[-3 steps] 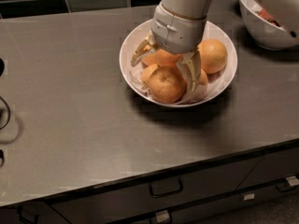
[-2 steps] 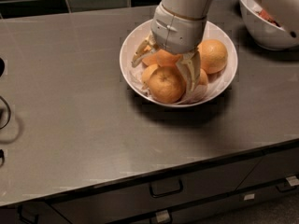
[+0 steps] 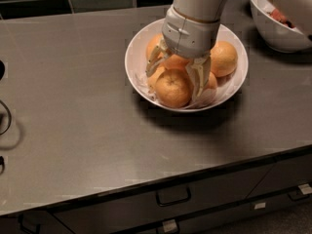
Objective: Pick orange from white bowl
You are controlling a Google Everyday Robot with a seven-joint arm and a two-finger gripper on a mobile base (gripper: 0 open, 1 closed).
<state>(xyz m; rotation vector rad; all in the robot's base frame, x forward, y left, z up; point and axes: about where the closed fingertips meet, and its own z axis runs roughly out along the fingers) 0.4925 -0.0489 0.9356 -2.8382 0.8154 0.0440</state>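
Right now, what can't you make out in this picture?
Camera view:
- Other oranges behind the front orange: partly hidden by the pincer, which is down in the white bowl; count unclear.
- Second bowl, top right: cut off by the edge; contents unclear.
- Dark objects, left edge: cut off, unidentifiable.

Small change only. My grey two-finger claw (image 3: 172, 85), down in wide glossy white bowl (image 3: 134, 62), fingers spread: 9 o'clock finger (image 3: 155, 62) crept inward, closer to large round dimpled orange (image 3: 173, 92) at bowl's 6 o'clock.
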